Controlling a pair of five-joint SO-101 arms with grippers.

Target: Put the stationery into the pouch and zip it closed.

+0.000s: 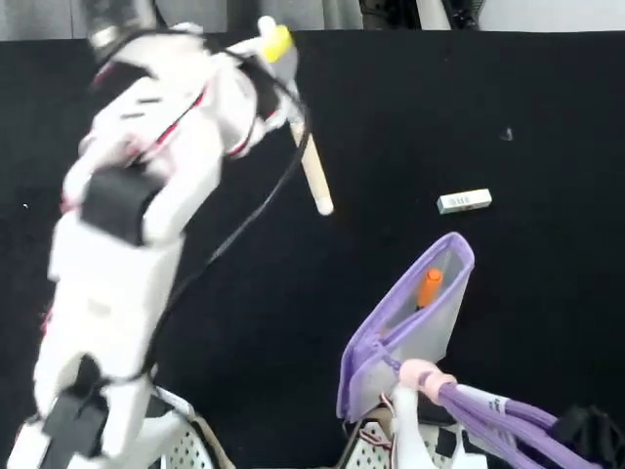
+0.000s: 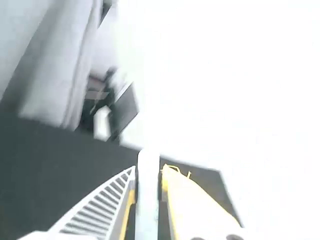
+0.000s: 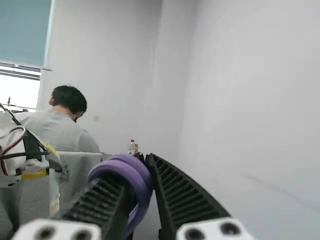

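**Lining the stick up with the pouch mouth**

We are clamping the pale stick in the left gripper, high and well apart from the pouch, which the right gripper is pinching upright, mouth open. In our judgement, we are best centring the tip over that mouth before lowering.

Office-like room, white walls, window blind

The pouch is at the counter's near right side, a pen inside it; the eraser lies behind it (well apart), and the pencil hangs farther left.
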